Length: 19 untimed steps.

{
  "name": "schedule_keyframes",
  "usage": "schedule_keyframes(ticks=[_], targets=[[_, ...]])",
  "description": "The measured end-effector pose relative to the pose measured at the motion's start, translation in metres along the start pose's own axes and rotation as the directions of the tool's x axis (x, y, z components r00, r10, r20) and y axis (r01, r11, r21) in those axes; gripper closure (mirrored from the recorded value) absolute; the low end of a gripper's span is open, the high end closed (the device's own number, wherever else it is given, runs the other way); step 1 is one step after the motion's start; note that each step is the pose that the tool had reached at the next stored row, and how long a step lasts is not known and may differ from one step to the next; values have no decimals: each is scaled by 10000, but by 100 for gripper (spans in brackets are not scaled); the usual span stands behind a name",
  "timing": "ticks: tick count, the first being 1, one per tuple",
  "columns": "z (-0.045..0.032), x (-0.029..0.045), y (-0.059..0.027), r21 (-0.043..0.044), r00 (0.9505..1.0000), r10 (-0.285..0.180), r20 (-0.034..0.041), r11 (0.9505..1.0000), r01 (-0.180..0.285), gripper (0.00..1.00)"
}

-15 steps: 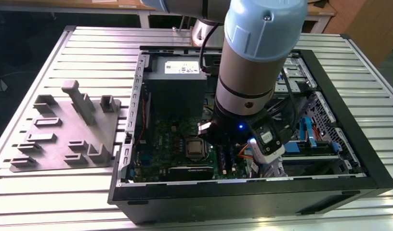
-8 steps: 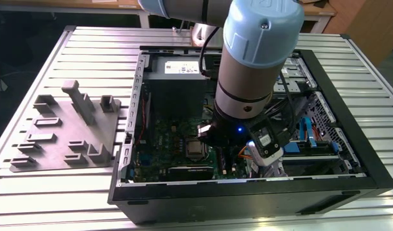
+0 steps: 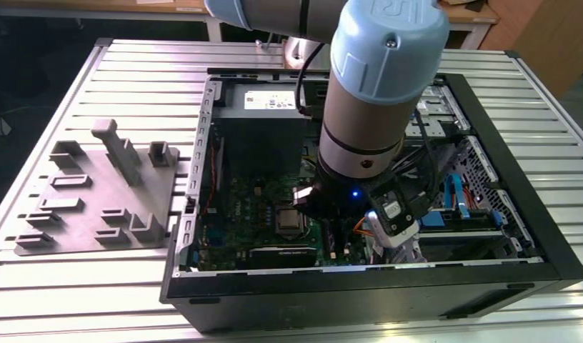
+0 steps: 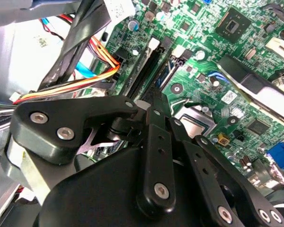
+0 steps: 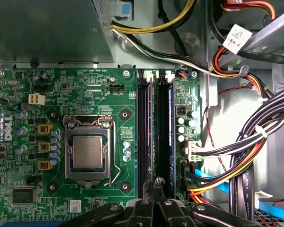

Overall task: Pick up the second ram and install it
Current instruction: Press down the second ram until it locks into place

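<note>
The second ram (image 5: 171,127) is a thin bluish stick standing on edge in one of the black memory slots of the green motherboard (image 5: 85,94); in the second wrist view the second ram (image 4: 166,71) shows as a blue strip between white latches. My gripper (image 5: 156,183) is low inside the open computer case (image 3: 520,236), its black fingers (image 4: 154,142) drawn together over the middle of the slots. The tips do not pinch the stick. In the exterior view the gripper (image 3: 337,209) is over the motherboard (image 3: 243,207).
A processor socket (image 5: 87,153) lies beside the slots. Bundles of coloured cables (image 5: 246,156) crowd the other side. The gray power-supply box (image 5: 47,28) sits above the board. A gray fixture plate (image 3: 96,200) lies on the slatted table at the exterior view's left.
</note>
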<state>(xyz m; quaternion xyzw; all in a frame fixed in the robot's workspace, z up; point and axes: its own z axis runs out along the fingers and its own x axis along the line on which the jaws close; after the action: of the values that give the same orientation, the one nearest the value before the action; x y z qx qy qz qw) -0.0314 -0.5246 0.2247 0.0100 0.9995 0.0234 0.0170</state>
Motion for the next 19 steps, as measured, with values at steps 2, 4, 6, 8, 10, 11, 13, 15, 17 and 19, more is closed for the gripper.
schedule_keyframes(ticks=[2,4,6,8,10,11,13,15,17,19], targets=[[33,1,-2,2,10000,0,-1,10000,0,90],[37,1,-2,1,10000,0,0,10000,0,90],[43,1,-2,-1,10000,0,1,10000,0,90],[60,2,-3,5,10000,0,-1,10000,0,90],[63,2,-3,3,10000,0,-1,10000,0,90],[65,2,-3,1,10000,0,0,10000,0,90],[66,2,-3,-2,10000,0,0,10000,0,90],[74,2,-4,0,10000,0,0,10000,0,90],[85,3,-6,9,10000,0,-3,10000,0,90],[88,3,-6,6,10000,0,-1,10000,0,90]])
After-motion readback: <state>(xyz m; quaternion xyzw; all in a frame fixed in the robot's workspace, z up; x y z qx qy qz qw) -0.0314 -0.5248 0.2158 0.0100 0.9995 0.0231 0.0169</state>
